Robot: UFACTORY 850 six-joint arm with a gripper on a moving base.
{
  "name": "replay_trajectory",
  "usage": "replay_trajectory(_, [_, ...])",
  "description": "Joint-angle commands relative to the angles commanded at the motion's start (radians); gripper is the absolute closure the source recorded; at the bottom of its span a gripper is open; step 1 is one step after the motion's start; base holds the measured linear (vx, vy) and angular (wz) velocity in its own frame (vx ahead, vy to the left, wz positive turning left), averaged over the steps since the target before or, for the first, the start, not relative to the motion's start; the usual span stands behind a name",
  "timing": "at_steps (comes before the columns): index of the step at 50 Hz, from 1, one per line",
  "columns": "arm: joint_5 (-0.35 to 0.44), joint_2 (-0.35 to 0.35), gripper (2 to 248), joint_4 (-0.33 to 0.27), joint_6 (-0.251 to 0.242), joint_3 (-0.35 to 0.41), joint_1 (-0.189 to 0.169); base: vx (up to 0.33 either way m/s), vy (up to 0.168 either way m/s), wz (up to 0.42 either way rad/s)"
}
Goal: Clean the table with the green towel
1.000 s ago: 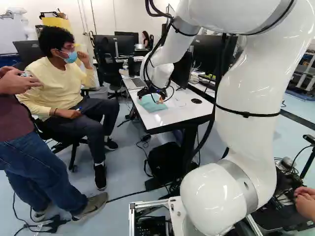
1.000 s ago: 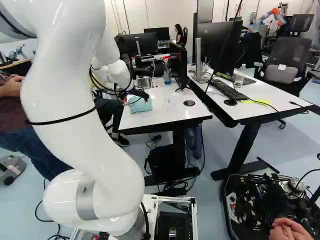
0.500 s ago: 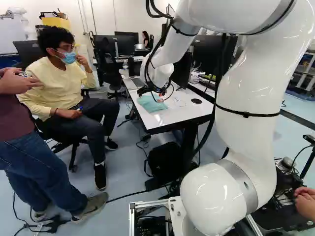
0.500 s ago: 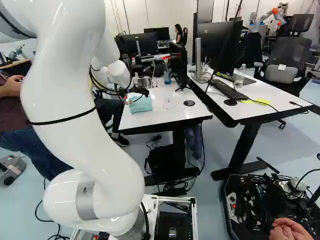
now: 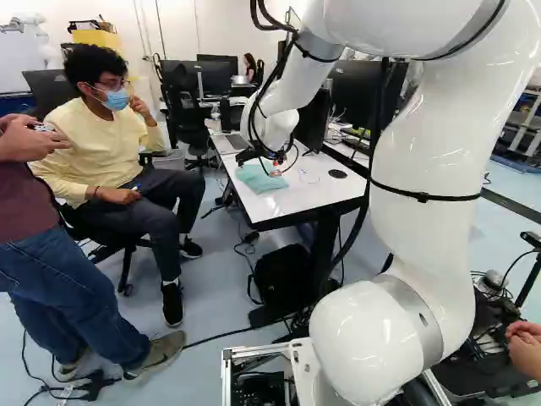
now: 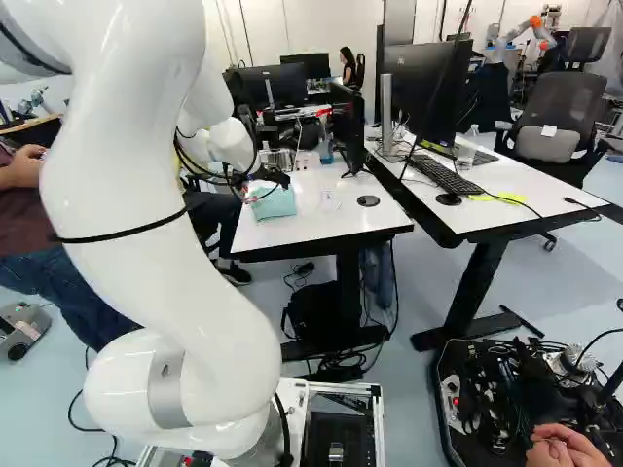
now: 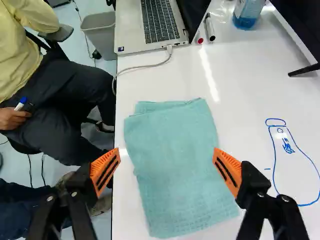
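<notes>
The green towel (image 7: pixel 175 165) is lying loosely layered on the white table (image 7: pixel 240 90), close to its left edge. Above it the gripper (image 7: pixel 166 150) is hovering released, its fingers standing wide on either side and grasping nothing. Compared with a second ago, the arm (image 6: pixel 165 214) is holding it slightly higher, while the towel is showing no clear shift and the base is staying put. So wiping isn't happening yet; the arm is probably lining up, and still needing to lower and pinch cloth. To the towel's right, a blue drawing (image 7: pixel 288 146) is waiting, likely the mark to clean. Farther off, a laptop (image 7: pixel 160 22) and two markers (image 7: pixel 210 27) are sitting beyond the towel.
</notes>
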Motion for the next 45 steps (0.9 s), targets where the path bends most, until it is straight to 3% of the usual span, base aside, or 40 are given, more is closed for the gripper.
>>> replay_trajectory(45, [-0.032, 0.0, 3, 0.004, 0.0, 0.001, 0.0, 0.0, 0.0, 0.0])
